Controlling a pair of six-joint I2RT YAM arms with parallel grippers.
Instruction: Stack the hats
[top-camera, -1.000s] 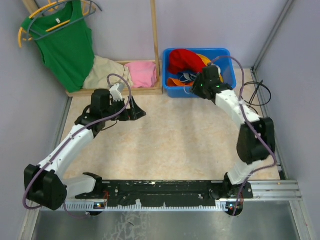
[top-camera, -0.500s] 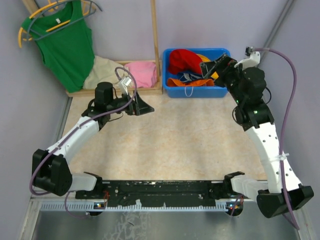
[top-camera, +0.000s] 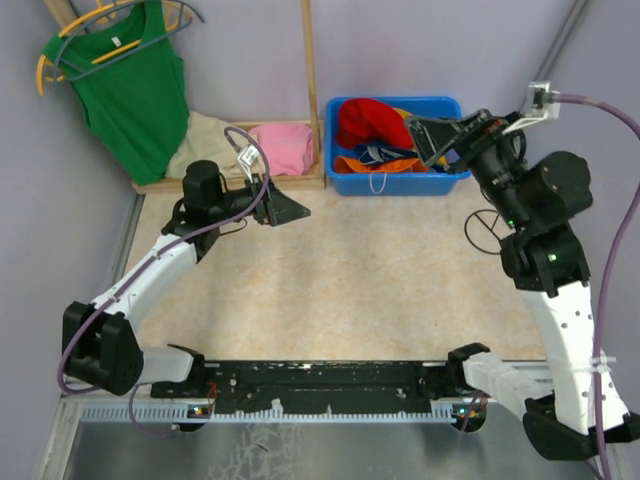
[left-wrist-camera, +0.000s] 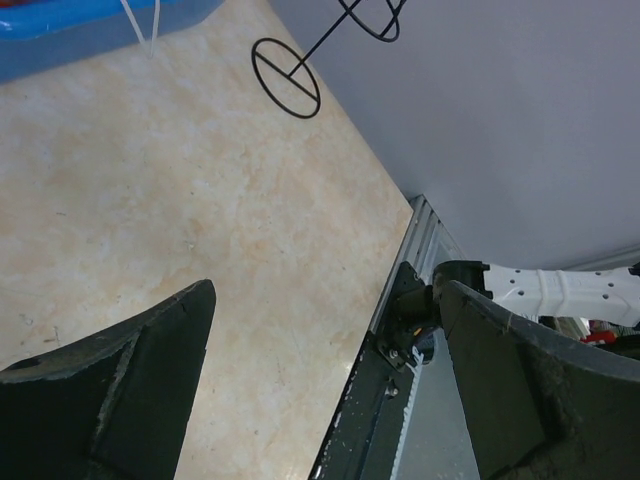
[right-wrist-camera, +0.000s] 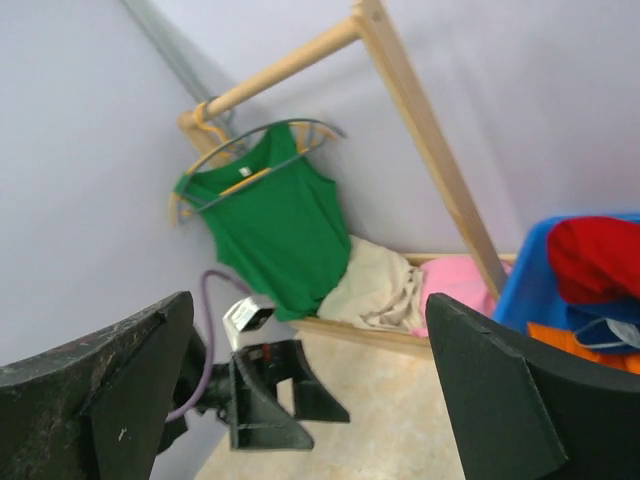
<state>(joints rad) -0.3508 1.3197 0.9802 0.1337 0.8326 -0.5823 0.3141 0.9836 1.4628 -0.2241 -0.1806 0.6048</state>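
Observation:
The hats lie heaped in a blue bin (top-camera: 452, 108) at the back: a red hat (top-camera: 366, 122) on top, a bright orange hat (top-camera: 362, 164) at the front, a bit of yellow-orange hat (top-camera: 408, 117) and navy blue hat (top-camera: 384, 153) between them. My right gripper (top-camera: 428, 140) hangs open and empty over the bin's right side, pointing left. Its wrist view catches the red hat (right-wrist-camera: 597, 258) and the orange hat (right-wrist-camera: 580, 352) at the right edge. My left gripper (top-camera: 287, 208) stands open and empty over the floor, left of the bin.
A green tank top (top-camera: 130, 85) hangs on a wooden rack (top-camera: 310, 80) at the back left, with beige clothes (top-camera: 210, 145) and pink clothes (top-camera: 284, 147) folded beneath. A black wire stand is right of the bin. The arms' rail (top-camera: 320, 385) runs along the near edge.
My right arm has risen out of the bin and swung right, its gripper opening with nothing in it. My left gripper has shifted slightly to the right.

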